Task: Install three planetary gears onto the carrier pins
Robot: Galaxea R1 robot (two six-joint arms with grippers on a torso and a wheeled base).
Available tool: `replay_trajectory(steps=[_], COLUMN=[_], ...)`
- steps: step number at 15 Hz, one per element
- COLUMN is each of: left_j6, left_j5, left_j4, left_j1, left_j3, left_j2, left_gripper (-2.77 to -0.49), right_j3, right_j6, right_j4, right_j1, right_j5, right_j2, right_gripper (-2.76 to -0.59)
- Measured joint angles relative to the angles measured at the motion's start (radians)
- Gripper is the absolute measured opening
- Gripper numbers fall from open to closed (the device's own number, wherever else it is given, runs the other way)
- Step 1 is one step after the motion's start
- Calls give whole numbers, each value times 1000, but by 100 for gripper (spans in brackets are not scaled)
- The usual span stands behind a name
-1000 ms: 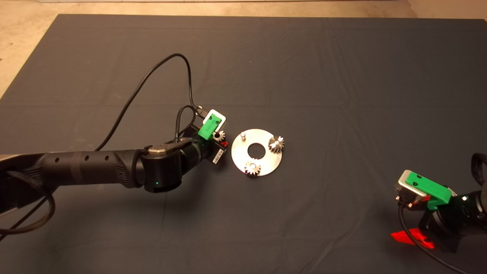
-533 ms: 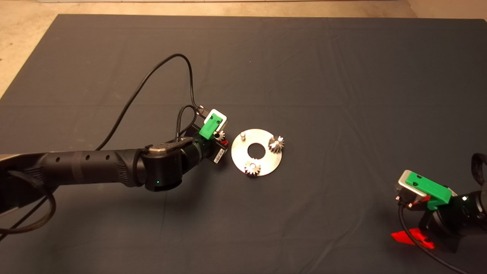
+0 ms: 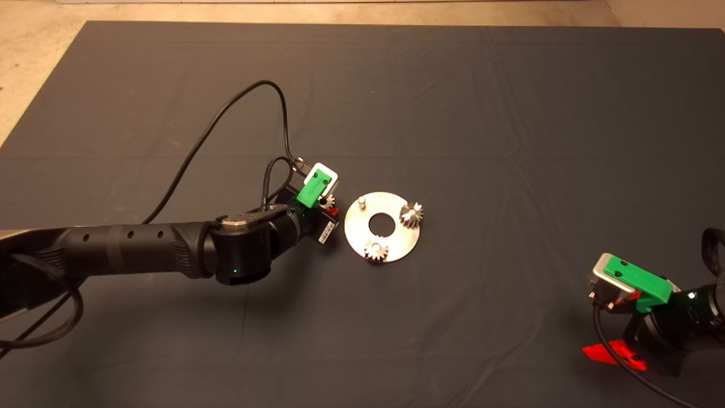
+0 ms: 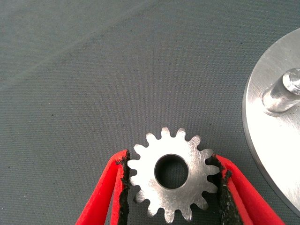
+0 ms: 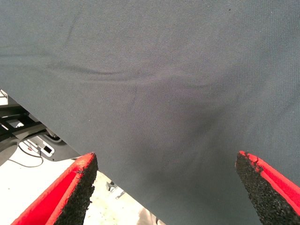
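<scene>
On my screen the left gripper point(image 4: 172, 180) has its two red fingers point(image 4: 105, 190) pressed in against opposite sides of a planetary gear point(image 4: 171, 180), the black pads biting on the teeth, so it is pinching that gear. The gear's flat face is turned toward the wrist camera, with its dark centre hole open to me, so its bore axis runs straight at the lens. I cannot tell whether it is lifted off the dark mat point(image 4: 93, 70) or resting on it.

From above, I take the round silver disc point(image 3: 396, 241) as my landmark. The left gripper point(image 3: 329, 207) and its held gear point(image 3: 327, 201) sit just beside the disc's left rim, apart from it. The nearest carrier pin point(image 3: 362, 200) stands bare and upright near that same rim; the wrist view shows this stud point(image 4: 281, 96) as well. Two more gears are already on the disc: one point(image 3: 412, 213) at its right edge, one point(image 3: 375, 250) at its lower edge.

The right gripper point(image 3: 614, 354) waits well apart from the disc, at the lower right edge of the mat, its fingers point(image 5: 75, 187) spread wide and holding nothing.
</scene>
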Motion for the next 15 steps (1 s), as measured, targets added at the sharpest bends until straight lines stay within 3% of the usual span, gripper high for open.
replay_trajectory(steps=[9,15], left_j6=[0,0], left_j5=[0,-3], left_j4=[-2,-25], left_j1=[0,-5], left_j3=[0,8], left_j2=[0,-9], left_gripper=[-246,-256], right_j3=[0,0], right_j6=[0,0], right_j4=[0,0], right_j1=[0,0], right_j5=[0,0], right_j2=[-1,-2], right_gripper=[-118,-118])
